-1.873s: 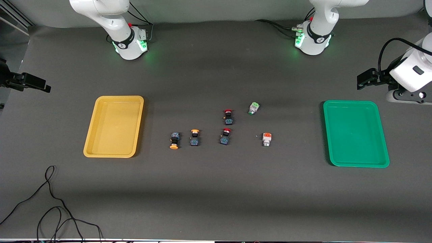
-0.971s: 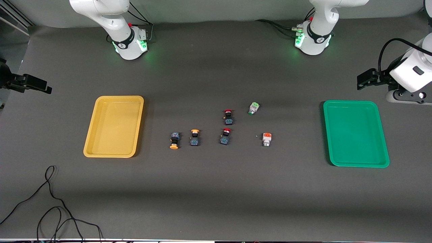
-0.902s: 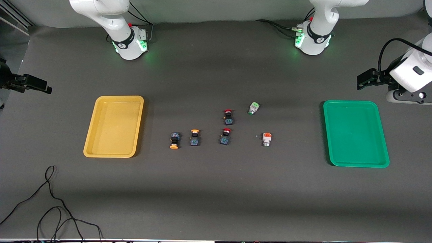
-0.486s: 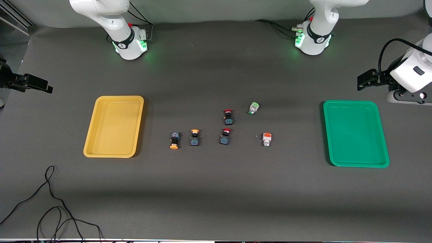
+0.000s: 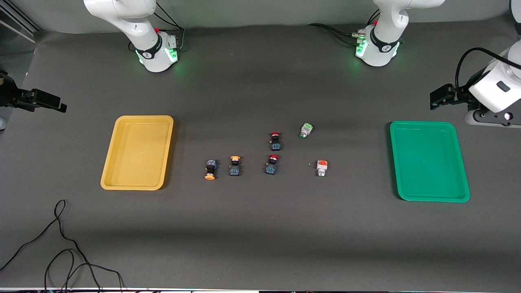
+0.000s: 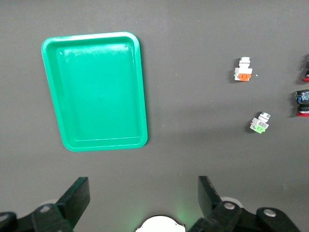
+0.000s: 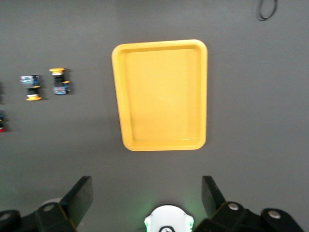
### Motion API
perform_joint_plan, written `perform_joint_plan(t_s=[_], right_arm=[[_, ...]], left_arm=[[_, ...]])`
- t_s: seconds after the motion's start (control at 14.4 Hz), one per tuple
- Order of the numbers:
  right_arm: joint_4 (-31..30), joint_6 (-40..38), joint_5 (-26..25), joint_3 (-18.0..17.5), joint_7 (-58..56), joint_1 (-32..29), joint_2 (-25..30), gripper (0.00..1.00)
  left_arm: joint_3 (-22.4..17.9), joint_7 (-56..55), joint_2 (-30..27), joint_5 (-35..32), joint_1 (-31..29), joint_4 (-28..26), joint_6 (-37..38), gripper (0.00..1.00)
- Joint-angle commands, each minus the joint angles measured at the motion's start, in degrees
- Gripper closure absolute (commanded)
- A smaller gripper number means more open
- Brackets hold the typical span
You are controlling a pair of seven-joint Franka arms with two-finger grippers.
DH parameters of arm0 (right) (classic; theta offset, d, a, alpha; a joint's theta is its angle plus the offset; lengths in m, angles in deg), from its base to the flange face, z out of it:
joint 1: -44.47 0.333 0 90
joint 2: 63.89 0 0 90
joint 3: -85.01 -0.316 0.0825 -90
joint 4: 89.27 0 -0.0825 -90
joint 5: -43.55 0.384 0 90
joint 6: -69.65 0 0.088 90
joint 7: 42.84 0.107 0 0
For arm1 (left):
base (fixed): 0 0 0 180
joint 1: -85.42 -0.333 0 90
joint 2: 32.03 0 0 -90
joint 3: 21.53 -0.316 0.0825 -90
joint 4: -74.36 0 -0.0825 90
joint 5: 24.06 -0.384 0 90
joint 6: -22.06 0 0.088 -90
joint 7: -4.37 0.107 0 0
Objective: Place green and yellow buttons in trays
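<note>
Left gripper [image 6: 142, 203] open, high over table [image 5: 260, 244] near green tray [image 5: 428, 161]; right gripper [image 7: 145, 203] open, high near yellow tray [image 5: 137, 152]. Buttons [image 5: 222, 167] well apart from both.

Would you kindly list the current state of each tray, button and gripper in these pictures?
Yellow rectangular plastic tray: empty.
Green rectangular plastic tray: empty.
Two yellow-capped black-blue buttons: on the table, lying on their sides.
Two red-capped black-blue buttons: on the table.
White button with green block: on the table, tilted.
White button with orange block: on the table.
Left gripper: jaws open, empty.
Right gripper: jaws open, empty.
</note>
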Motion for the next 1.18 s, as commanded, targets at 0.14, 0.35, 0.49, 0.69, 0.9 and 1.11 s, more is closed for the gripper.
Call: perform_joint_plan(t_s=[0.14,0.35,0.49,0.69,0.9,1.11], right_arm=[[1.7,0.1,1.3,-0.6,9.9,6.6,-1.9,0.01],[1.6,4.4,1.3,-0.6,14.8,11.7,-4.2,0.01],[1.2,7.5,1.4,-0.6,19.0,15.3,-6.7,0.01],[-2.6,15.5,1.4,-0.6,25.6,20.6,-9.9,0.01],[-11.5,27.5,1.7,-0.6,27.0,23.7,-11.2,0.01],[-19.0,40.1,1.8,-0.6,28.8,27.3,-15.2,0.01]], left_arm=[[4.8,0.5,-3.8,0.3,1.2,-9.4,-5.7,0.00],[11.9,-0.4,-7.0,1.7,1.5,-17.7,-11.9,0.00],[14.7,-0.6,-7.5,6.3,3.5,-19.3,-14.5,0.00],[17.9,-8.4,-6.8,6.9,10.0,-19.6,-17.6,0.00],[18.0,-12.1,-5.8,6.7,14.5,-21.9,-21.6,0.00],[18.5,-12.1,-5.8,6.6,15.8,-29.1,-30.0,0.00]])
